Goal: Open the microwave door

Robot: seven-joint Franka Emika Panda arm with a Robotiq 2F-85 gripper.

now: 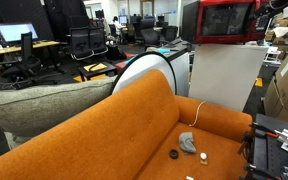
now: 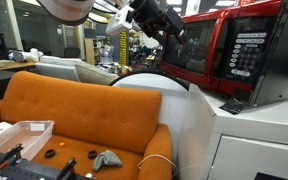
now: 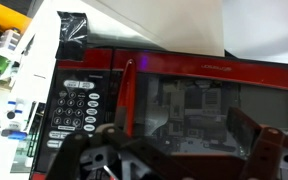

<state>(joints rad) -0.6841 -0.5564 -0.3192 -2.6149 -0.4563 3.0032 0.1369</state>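
One boxy bright-red microwave (image 2: 229,52) sits on the tall white bench (image 2: 259,135). Its red-framed dark-glass microwave door (image 2: 194,52) faces your black pincer (image 3: 179,152), which is spread apart near the glass. Hook the door's edge beside the dark keypad (image 2: 243,55) and pull along its arc.

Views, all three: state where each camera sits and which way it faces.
Exterior view: at the end of the orange sofa, looking along it to the microwave; robot not clearly seen.
Exterior view: beside the white cabinet, looking along the microwave door; gripper shows.
Wrist view: faces the door squarely; open fingers at bottom.
Shared: microwave in all; sofa in both exterior views.
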